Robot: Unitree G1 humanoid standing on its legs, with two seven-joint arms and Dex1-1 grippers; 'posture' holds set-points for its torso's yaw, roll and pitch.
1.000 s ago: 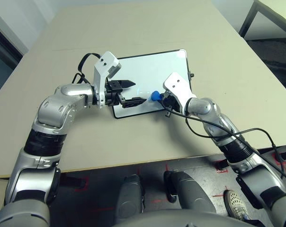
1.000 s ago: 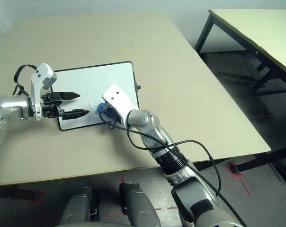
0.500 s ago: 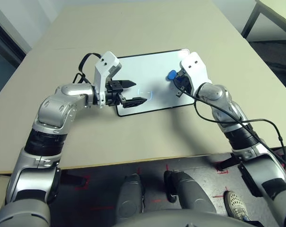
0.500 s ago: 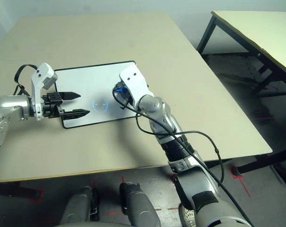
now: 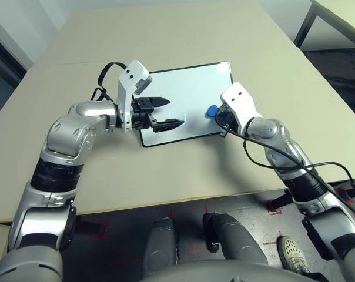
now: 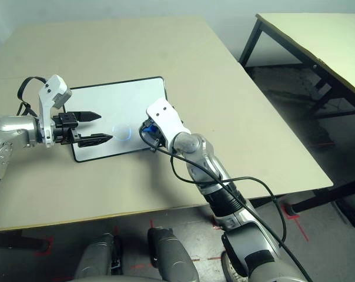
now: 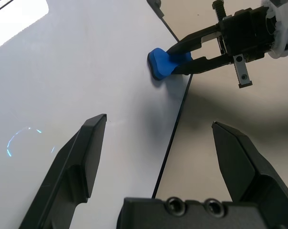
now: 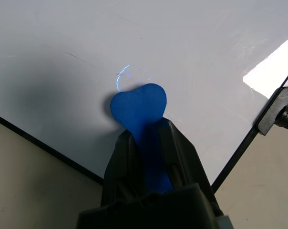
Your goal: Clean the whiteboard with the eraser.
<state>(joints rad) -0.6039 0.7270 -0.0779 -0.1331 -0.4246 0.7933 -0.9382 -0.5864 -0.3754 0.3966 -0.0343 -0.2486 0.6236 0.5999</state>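
My head stereo pair looks forward and down at the table [image 5: 236,170]; both eyes share the whiteboard [image 5: 189,82]. Left wrist camera sits low, looking along the board. Right wrist camera sits very close to the eraser [image 8: 139,107], apparently near the board's corner.

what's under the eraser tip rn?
White whiteboard surface; a light-blue arc pokes out beside the eraser. Whether more ink lies beneath is hidden. The right gripper fingers hold it.

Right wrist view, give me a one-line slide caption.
Right gripper pressing the blue eraser onto the whiteboard beside a faint blue mark.
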